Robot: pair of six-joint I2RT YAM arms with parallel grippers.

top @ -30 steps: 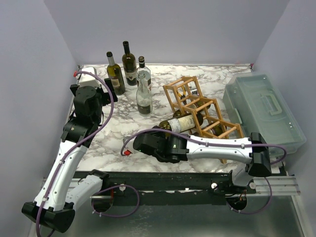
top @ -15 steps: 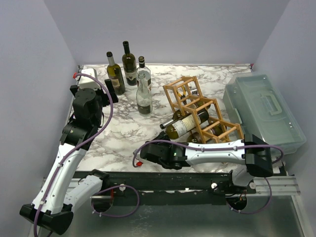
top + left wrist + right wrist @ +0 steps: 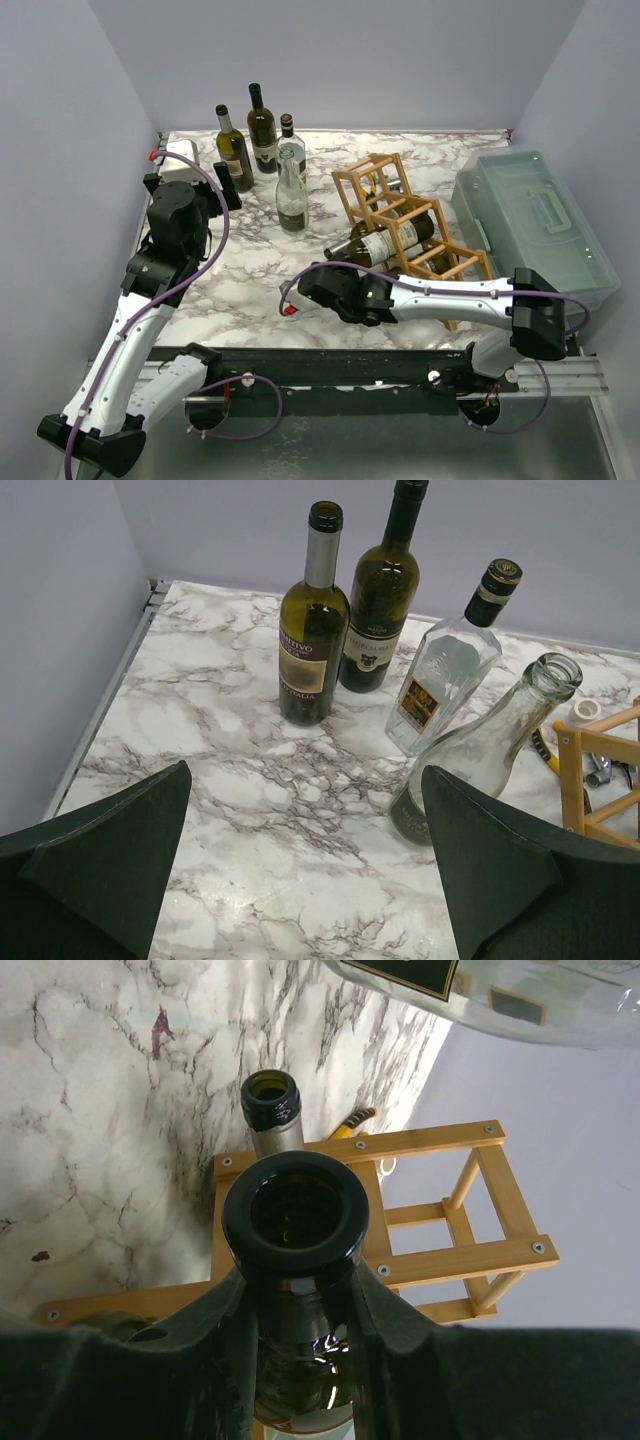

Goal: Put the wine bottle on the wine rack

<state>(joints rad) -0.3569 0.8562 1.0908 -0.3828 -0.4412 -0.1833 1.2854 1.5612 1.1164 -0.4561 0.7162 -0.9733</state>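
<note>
The wine bottle (image 3: pixel 388 240), dark green with a pale label, lies almost level with its body inside a cell of the light wooden wine rack (image 3: pixel 452 262). Its neck sticks out toward the front left. My right gripper (image 3: pixel 337 268) is shut on that neck. In the right wrist view both fingers clamp the neck just below the open mouth (image 3: pixel 296 1260), with the right gripper (image 3: pixel 297 1295) in front of the wine rack's sticks (image 3: pixel 460 1257). A second bottle neck (image 3: pixel 270 1105) pokes out of the rack behind. My left gripper (image 3: pixel 305 775) hangs open over bare marble at the back left.
Two dark bottles (image 3: pixel 313 660) (image 3: pixel 380 610) and two clear bottles (image 3: pixel 445 670) (image 3: pixel 480 750) stand at the back left, just beyond my left gripper (image 3: pixel 228 180). A translucent lidded plastic box (image 3: pixel 530 225) sits right of the rack. Walls close three sides of the table.
My right arm has pushed the wine bottle rightward and deeper into the rack, and it now lies flatter. The left arm has barely moved.
</note>
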